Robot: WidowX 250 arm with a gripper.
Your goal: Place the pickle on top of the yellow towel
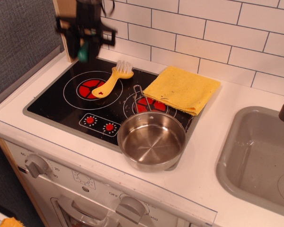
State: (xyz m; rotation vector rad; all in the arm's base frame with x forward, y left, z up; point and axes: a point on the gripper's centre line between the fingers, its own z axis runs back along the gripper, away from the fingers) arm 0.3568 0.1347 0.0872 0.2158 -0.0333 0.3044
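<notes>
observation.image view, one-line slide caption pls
End effector holds the pickle above the stove's back-left corner, yellow towel unoccupied.

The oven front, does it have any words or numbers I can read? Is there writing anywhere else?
"OFF" on the oven front, left of the middle knob.
"350" to the right of that knob, just readable.
Small numbers by the left knob: too small to read.
No writing shows on the pot, towel or brush.

the gripper (84, 45) hangs above the stovetop's (57, 101) back left corner, the pickle (83, 51) between its jaws. below and right of the jaws lies the brush (110, 80) on the left burner. further right, the towel (182, 89) rests behind the pot (151, 140). the sink (255, 161) sits far right.
</notes>
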